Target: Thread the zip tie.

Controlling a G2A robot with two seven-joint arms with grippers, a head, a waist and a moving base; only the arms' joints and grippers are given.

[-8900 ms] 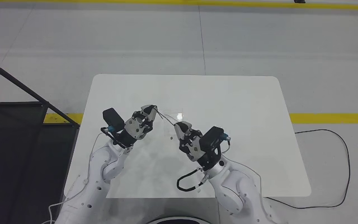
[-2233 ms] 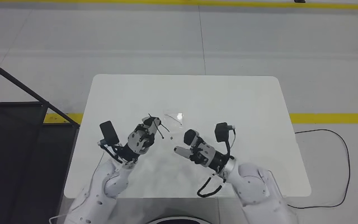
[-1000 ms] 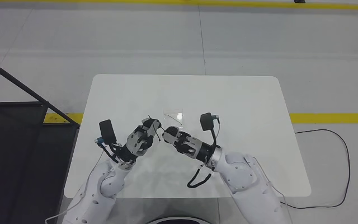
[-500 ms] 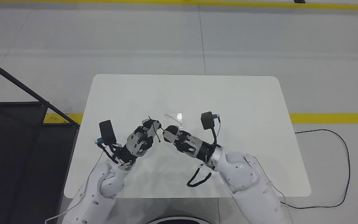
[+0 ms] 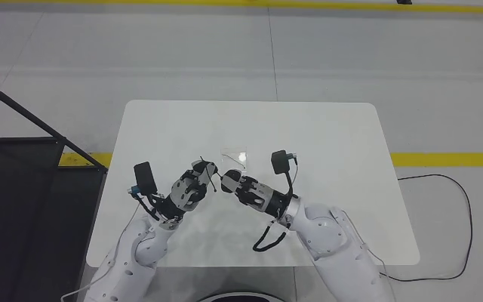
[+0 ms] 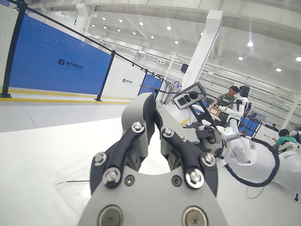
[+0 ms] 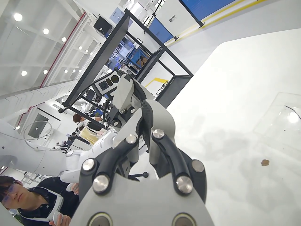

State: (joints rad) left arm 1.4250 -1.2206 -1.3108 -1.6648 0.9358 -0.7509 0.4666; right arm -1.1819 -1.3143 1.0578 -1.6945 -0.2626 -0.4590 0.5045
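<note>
Roughly mid-counter [image 5: 339, 189], left of centre: both arms angle inward from the near edge, tips almost touching above the surface.

Left end effector [image 6: 152, 104]: pads clamped on the zip tie [image 6: 169, 92]. Strap lies crosswise over the tips, both ends free in the air.

Right end effector [image 7: 144, 111]: fingers pressed together, nose-to-nose with the left. Whether a strap end sits between them, cannot tell.

Judgement: step in hand is feeding tail into head. Best done with the left wrist held steady, a grip close to the tail tip so it can't flex, and alignment before any push.

Beyond, toward the far edge, a clear tray [image 5: 235, 157] holds a spare tie [image 6: 77, 181].
</note>
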